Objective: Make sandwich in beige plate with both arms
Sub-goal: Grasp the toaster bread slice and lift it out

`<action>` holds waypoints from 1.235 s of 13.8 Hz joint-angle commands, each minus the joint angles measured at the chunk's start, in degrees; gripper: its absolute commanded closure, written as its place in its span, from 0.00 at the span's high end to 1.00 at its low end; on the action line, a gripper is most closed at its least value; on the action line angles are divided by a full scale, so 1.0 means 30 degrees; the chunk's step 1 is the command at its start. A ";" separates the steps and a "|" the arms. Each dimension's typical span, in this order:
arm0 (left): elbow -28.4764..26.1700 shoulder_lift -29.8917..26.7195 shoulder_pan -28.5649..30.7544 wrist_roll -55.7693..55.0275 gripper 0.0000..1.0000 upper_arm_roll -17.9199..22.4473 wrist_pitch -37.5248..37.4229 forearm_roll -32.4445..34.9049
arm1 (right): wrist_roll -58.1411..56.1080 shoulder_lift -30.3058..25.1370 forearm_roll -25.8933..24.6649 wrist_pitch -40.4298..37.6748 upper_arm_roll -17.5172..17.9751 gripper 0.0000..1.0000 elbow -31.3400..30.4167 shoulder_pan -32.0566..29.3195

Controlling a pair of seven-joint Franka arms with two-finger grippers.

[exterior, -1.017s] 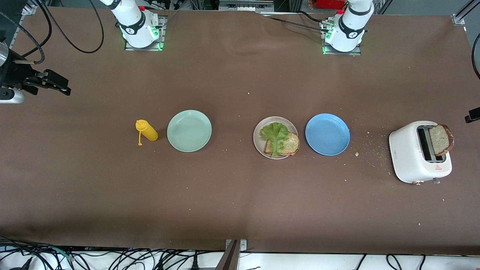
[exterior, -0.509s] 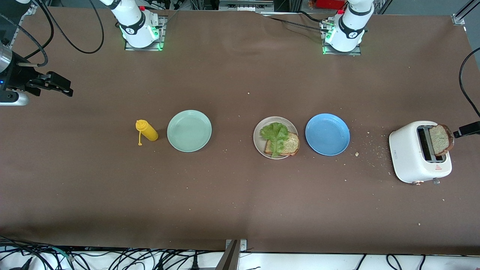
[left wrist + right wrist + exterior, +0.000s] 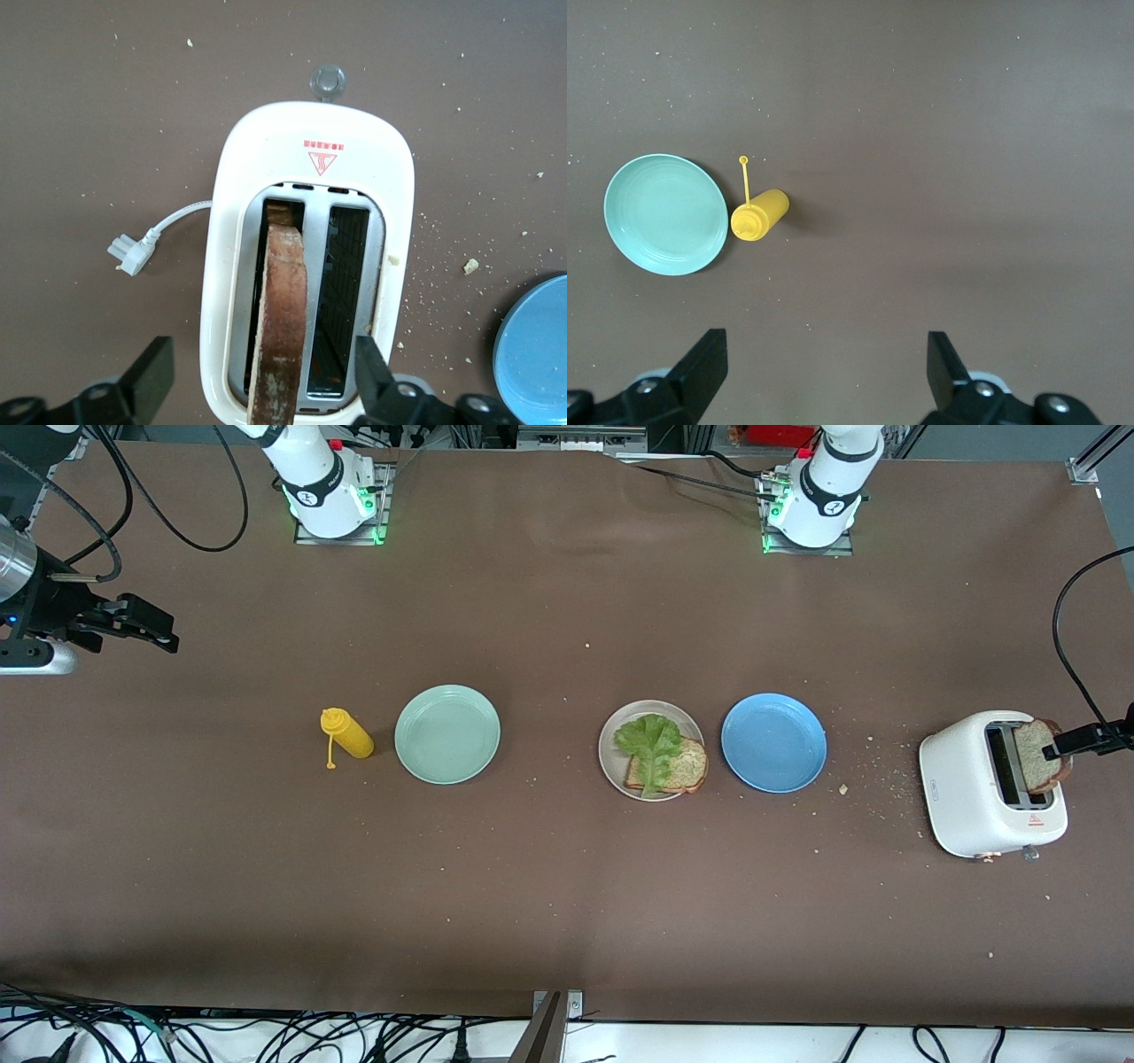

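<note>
Beige plate point(image 3: 611, 726) sits mid-tabletop point(image 3: 567, 886), between the mint-green plate point(image 3: 447, 734) and the blue plate point(image 3: 773, 742), closer to the blue one. On it: 1 bread slice point(image 3: 682, 769) with a lettuce leaf point(image 3: 651, 746) lying across it, leaf uncovered on top. Second bread slice point(image 3: 279, 328) stands upright in 1 slot of the white toaster point(image 3: 966, 788) at the left arm's end of the tabletop, top edge sticking out above the slot; the other slot shows empty in the left wrist view.

Left gripper point(image 3: 257, 376) is over the toaster, jaws apart, 1 finger on each side of the standing slice, not clamped on it; contact cannot be told. In the front view only its black finger point(image 3: 1076, 740) reaches in at the slice from the frame edge.

Right gripper point(image 3: 133, 624) is up over bare tabletop at the right arm's end, waiting, jaws apart and holding nothing. Its wrist view looks down on the mint-green plate and the yellow squeeze bottle point(image 3: 347, 733), which lies on its side just beside that plate. Crumbs scattered between toaster and blue plate. Toaster plug point(image 3: 131, 254) lies loose on the tabletop beside the toaster.
</note>
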 commanded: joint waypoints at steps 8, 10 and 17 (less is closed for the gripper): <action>-0.0641 -0.0332 -0.0426 0.0081 0.00 -0.0309 0.0087 0.2929 | -0.0554 -0.0057 0.0248 -0.0135 -0.0077 1.00 0.0128 0.0062; -0.0320 -0.0478 -0.0426 0.0052 0.00 -0.0397 -0.0729 0.2929 | -0.0554 -0.0057 0.0220 -0.0135 -0.0077 1.00 0.0277 0.0062; 0.1489 -0.2090 -0.0456 -0.0006 0.00 -0.2036 -0.4149 0.2958 | -0.0466 0.0060 0.0249 -0.0106 -0.0077 1.00 0.0306 0.0004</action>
